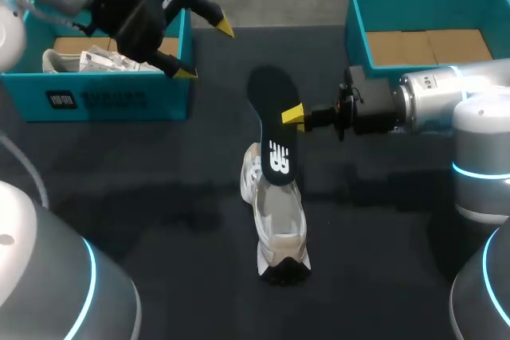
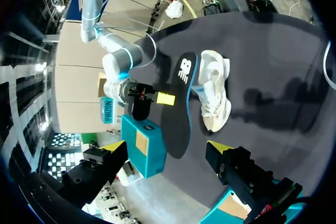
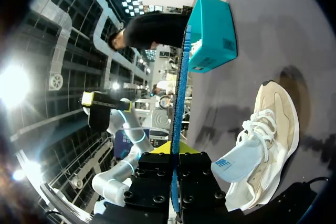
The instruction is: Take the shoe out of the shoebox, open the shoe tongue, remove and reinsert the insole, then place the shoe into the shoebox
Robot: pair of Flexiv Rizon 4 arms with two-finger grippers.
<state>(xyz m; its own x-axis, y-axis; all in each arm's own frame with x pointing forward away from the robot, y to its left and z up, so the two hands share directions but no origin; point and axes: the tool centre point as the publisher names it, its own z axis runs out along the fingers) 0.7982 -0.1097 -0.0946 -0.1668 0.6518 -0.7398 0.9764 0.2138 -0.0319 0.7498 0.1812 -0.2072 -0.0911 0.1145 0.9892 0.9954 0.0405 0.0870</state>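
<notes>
Currently two shoes (image 1: 275, 220), one insole (image 1: 273, 109), two shoeboxes (image 1: 119, 101) (image 1: 356, 29).

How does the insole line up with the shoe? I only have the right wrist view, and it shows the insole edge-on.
Observer: In the head view the insole, pinched mid-length by the right gripper, has its logo end overlapping the opening of the shoe; whether they touch, I cannot tell.
Operator: Where's the left arm?
Observer: The left gripper hangs at the edge of the left shoebox, jaws open and empty.
Operator: And the other box?
Observer: The right shoebox stands behind the right arm, showing only its cardboard floor.
</notes>
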